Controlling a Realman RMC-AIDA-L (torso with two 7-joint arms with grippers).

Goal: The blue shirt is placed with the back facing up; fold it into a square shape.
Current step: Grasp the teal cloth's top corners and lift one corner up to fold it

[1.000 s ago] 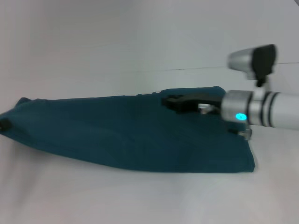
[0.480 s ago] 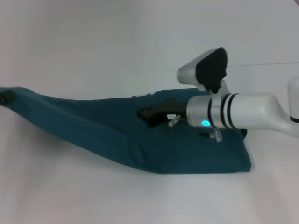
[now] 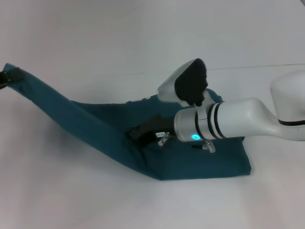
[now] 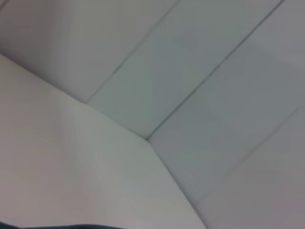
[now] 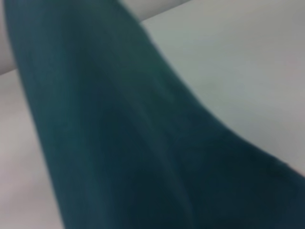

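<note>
Our left gripper point(image 3: 5, 78) is clamped on one end of the dark teal-blue fabric shirt point(image 3: 109, 129), raised off the white desk point(image 3: 71, 200); our right gripper point(image 3: 136, 133) pinches its middle.

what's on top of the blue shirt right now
The right gripper and its forearm lie over the blue shirt, near its middle. The cloth beneath them is only partly hidden. The left gripper holds the shirt's raised far-left end.

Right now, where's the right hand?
In the head view, the right hand sits low over the middle of the shirt, reaching in from the right. The left hand is at the far left edge, at the shirt's raised end.
</note>
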